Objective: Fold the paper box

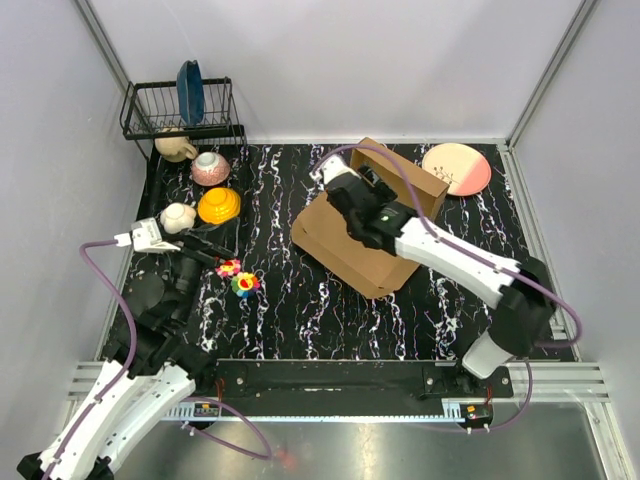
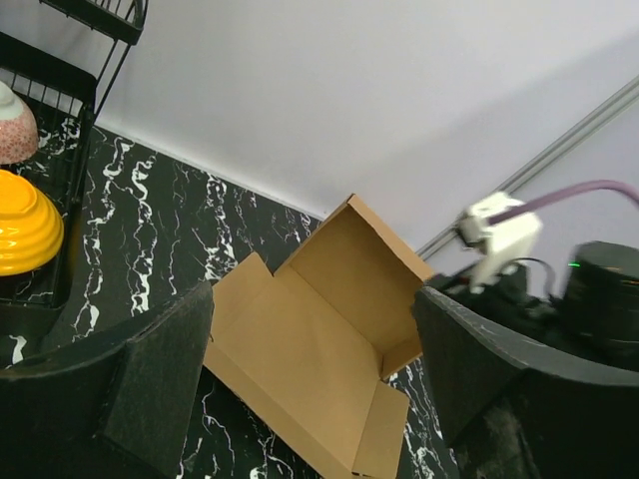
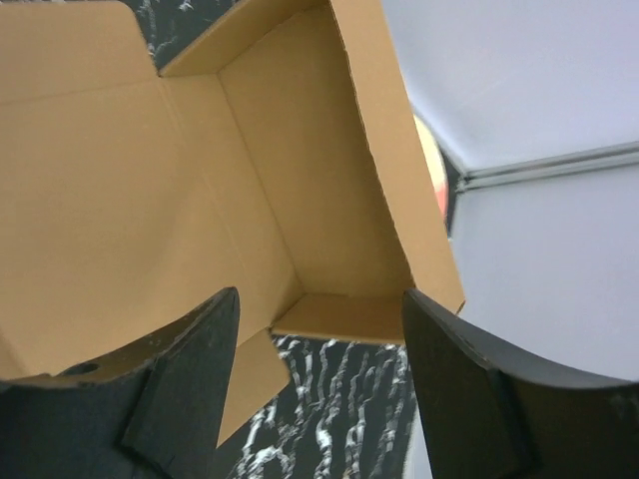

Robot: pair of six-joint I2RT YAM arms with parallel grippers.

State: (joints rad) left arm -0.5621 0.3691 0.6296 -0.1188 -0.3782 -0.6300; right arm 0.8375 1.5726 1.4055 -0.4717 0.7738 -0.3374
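The paper box lay on the black marbled surface, right of the middle and toward the back wall. It was partly folded: a broad flat panel rested on the surface while the walls at its far end stood raised. The right pincer hung over the box's open inside with its jaws spread wide and the brown cardboard and the black marbled surface showing between them. Whether either finger touched the cardboard could not be told. The left pincer was well apart from the box on the left side, also spread and pinching nothing. A pink plate lay just beyond the box, and a yellow bowl sat near the wire dish rack.
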